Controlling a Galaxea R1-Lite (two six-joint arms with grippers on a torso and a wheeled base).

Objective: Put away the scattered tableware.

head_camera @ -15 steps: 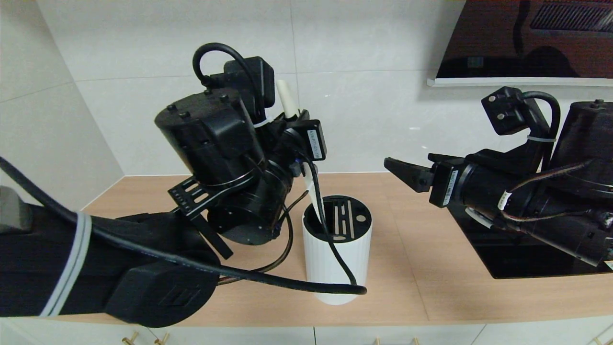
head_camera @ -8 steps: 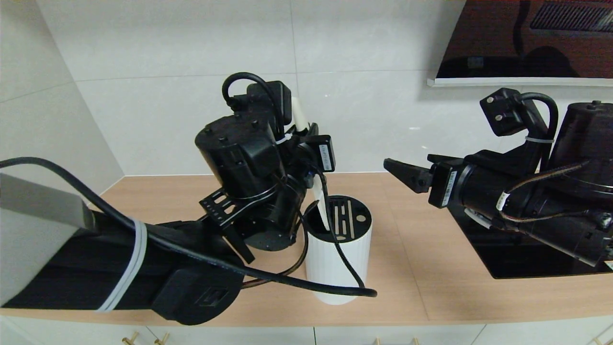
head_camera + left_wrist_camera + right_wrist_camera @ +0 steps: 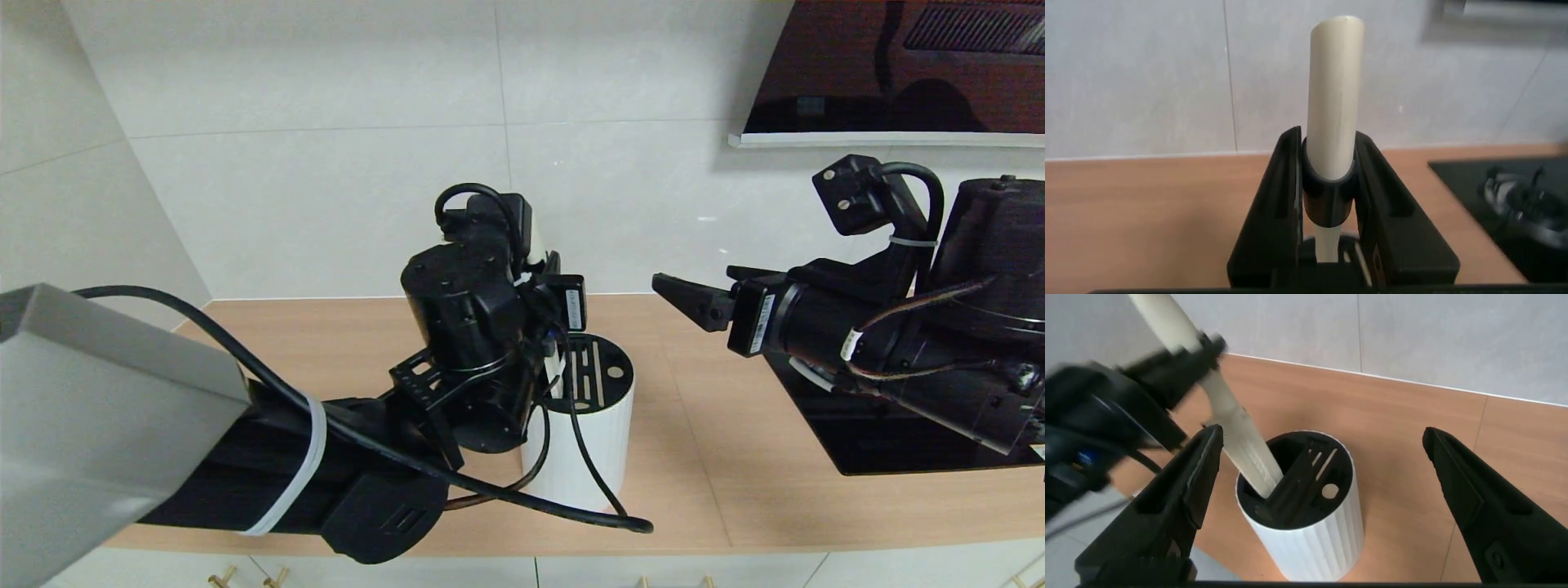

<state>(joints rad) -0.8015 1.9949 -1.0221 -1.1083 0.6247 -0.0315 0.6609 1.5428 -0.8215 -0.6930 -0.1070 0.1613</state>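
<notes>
Utensil [image 3: 1234,429], with a round cream handle and pale flat blade, leans into the white ribbed holder [image 3: 1315,527] mid-table [image 3: 702,457], pinched in the left claw [image 3: 1327,145]. The right claw [image 3: 1319,441] hangs wide open to its right.

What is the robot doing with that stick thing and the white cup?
The robot is tidying up tableware. Its left gripper is shut on a cream-handled utensil, whose lower end is already inside the open part of the white ribbed round holder with a black slotted top, standing on the wooden counter. It has not let go yet. The right gripper hangs open beside the holder, holding nothing.
</notes>
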